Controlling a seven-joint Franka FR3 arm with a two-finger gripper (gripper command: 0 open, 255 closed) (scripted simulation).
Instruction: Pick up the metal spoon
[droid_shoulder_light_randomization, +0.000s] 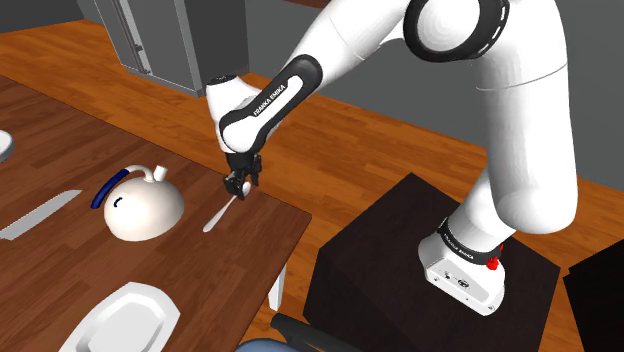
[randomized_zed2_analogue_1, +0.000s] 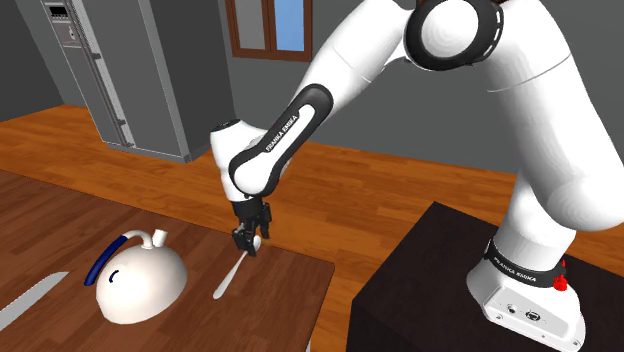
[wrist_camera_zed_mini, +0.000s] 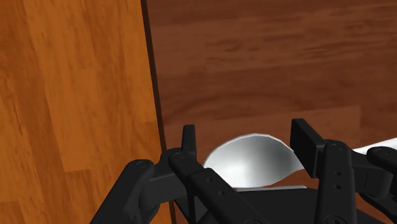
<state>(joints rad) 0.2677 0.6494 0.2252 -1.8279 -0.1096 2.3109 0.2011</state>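
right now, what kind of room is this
Probably a kitchen or dining area: a tall grey fridge-like unit stands at the back, and the wooden table carries a white teapot, a spoon and a plate.

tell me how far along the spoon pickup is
Done: the gripper sits low over the spoon, fingers either side of its bowl. In hand: the grasp, with the fingers apart and not yet clasping. Left: close and lift; the spoon lies flat on the table.
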